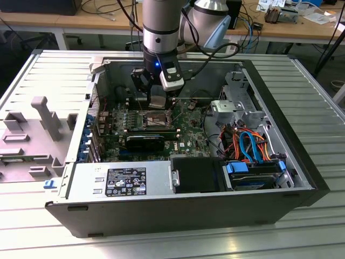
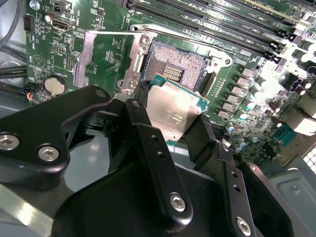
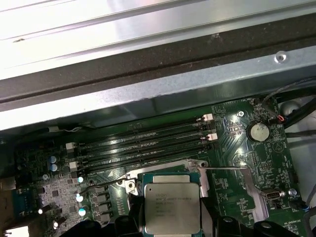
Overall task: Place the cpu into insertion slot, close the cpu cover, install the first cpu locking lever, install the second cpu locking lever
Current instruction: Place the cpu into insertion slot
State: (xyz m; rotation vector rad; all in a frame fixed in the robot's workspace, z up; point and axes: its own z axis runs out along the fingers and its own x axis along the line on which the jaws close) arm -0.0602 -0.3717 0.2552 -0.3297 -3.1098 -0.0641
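My gripper (image 2: 170,122) is shut on the cpu (image 2: 174,111), a flat square chip with a grey metal top, clamped by its edges between the black fingers (image 2: 148,143). The chip hangs tilted just above the near edge of the insertion slot (image 2: 174,65), whose dark pin field lies bare. The cpu cover (image 2: 89,54), a thin silvery frame, is swung open to one side of the slot. A thin locking lever (image 2: 182,35) runs along the slot's far side. In the first wrist view the cpu (image 3: 172,207) sits over the insertion slot (image 3: 165,172). In the exterior view the gripper (image 1: 158,100) hovers over the insertion slot (image 1: 153,120).
The open computer case (image 1: 302,156) lies on a ribbed metal table. Long memory slots (image 3: 143,143) run beside the socket. A power supply (image 1: 121,181), a black fan shroud (image 1: 197,174) and a drive with blue and orange cables (image 1: 250,148) fill the near side. Grey fixtures (image 1: 46,116) stand at the exterior view's left.
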